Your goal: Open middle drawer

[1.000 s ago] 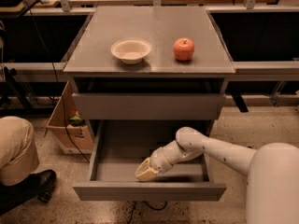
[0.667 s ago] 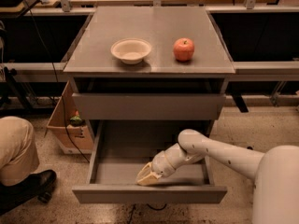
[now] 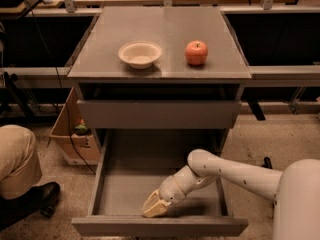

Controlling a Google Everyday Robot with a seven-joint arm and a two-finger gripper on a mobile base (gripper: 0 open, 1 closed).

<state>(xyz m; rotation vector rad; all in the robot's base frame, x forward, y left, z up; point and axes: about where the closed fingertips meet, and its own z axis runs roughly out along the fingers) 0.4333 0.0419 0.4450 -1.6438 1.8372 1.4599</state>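
The middle drawer (image 3: 160,227) is a plain grey metal drawer, pulled far out towards the camera, with its deep empty tray (image 3: 125,184) in full view. My gripper (image 3: 152,209) is cream-coloured. It sits low inside the tray, just behind the drawer's front panel and a little left of centre. My white arm (image 3: 235,174) reaches into the tray from the lower right.
A shut grey drawer front (image 3: 159,114) sits above the open one. The cabinet top (image 3: 100,59) holds a white bowl (image 3: 140,54) and a red apple (image 3: 196,52). A cardboard box (image 3: 67,136) stands left of the cabinet. A person's knee (image 3: 17,159) and shoe (image 3: 27,199) are at the lower left.
The middle drawer has slid further out towards the camera, and my gripper has moved with it, staying behind the front panel.
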